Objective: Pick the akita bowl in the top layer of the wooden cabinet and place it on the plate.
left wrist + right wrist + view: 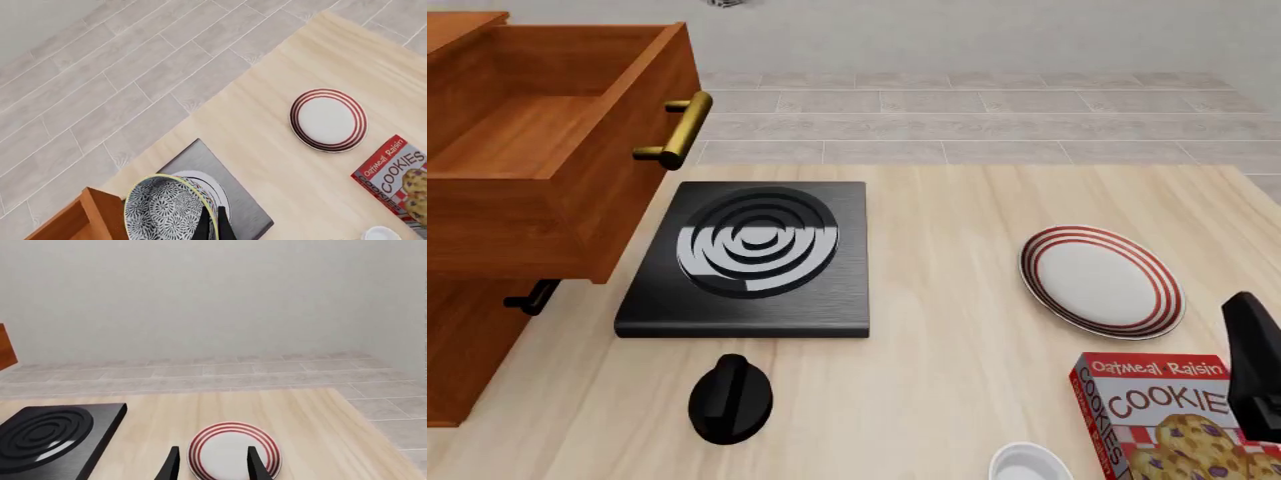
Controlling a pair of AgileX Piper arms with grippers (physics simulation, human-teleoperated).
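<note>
In the left wrist view the akita bowl point(163, 210), black-and-white patterned, hangs tilted above the black stove point(250, 210). My left gripper point(213, 226) is shut on its rim. Only a sliver of the bowl shows at the top edge of the front view; the left gripper is out of it. The red-ringed white plate point(1101, 277) point(328, 120) lies bare on the table's right side. The wooden cabinet point(467, 330) stands at the left with the top layer point(547, 130) pulled out and nothing showing inside. My right gripper point(213, 467) is open, low near the table, with the plate point(230, 452) just beyond its fingers.
The black stove point(747, 255) sits between cabinet and plate, with its black knob point(731, 398) in front. A cookies box point(1168, 420) and a plain white bowl point(1028, 465) lie near the front right edge. The right arm point(1254, 365) stands beside the box.
</note>
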